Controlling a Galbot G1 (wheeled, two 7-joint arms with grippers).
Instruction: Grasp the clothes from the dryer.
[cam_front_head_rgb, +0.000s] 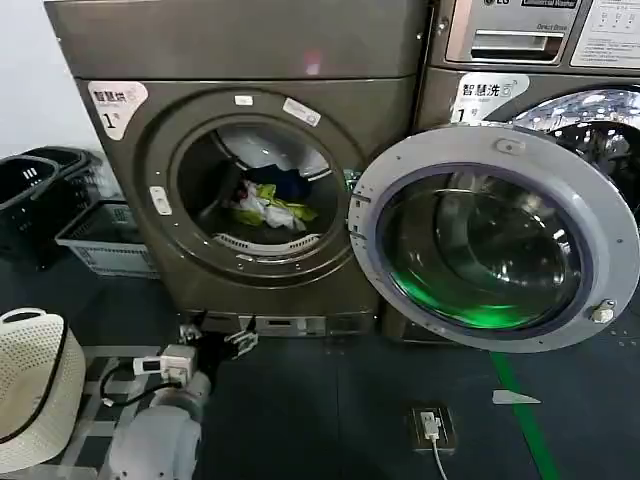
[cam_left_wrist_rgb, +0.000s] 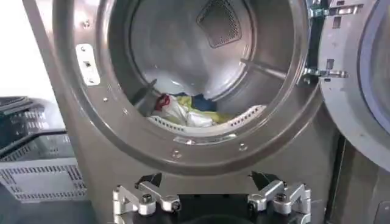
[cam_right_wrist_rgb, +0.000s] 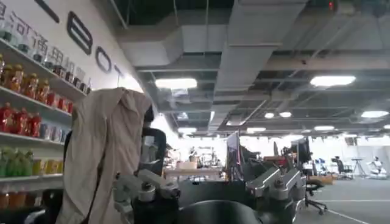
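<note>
The bronze-grey dryer (cam_front_head_rgb: 150, 150) with the "1" sticker stands open, its glass door (cam_front_head_rgb: 500, 240) swung out to the right. The clothes (cam_front_head_rgb: 268, 205) lie in a small heap at the bottom of the drum, yellow-green, white, red and dark blue. From the left wrist the clothes (cam_left_wrist_rgb: 183, 111) show just behind the porthole rim (cam_left_wrist_rgb: 201, 149). My left gripper (cam_front_head_rgb: 215, 335) is low in front of the dryer's base, below the porthole and apart from the clothes. The left gripper (cam_left_wrist_rgb: 207, 181) is open and holds nothing. My right gripper (cam_right_wrist_rgb: 210, 179) is open, turned away towards the room.
A similar machine with an LG panel (cam_front_head_rgb: 520, 40) stands to the right, behind the open door. A black basket (cam_front_head_rgb: 35, 200) and a grey crate (cam_front_head_rgb: 105, 240) sit left of the dryer. A white woven basket (cam_front_head_rgb: 30, 385) and a floor socket (cam_front_head_rgb: 432, 425) lie nearer.
</note>
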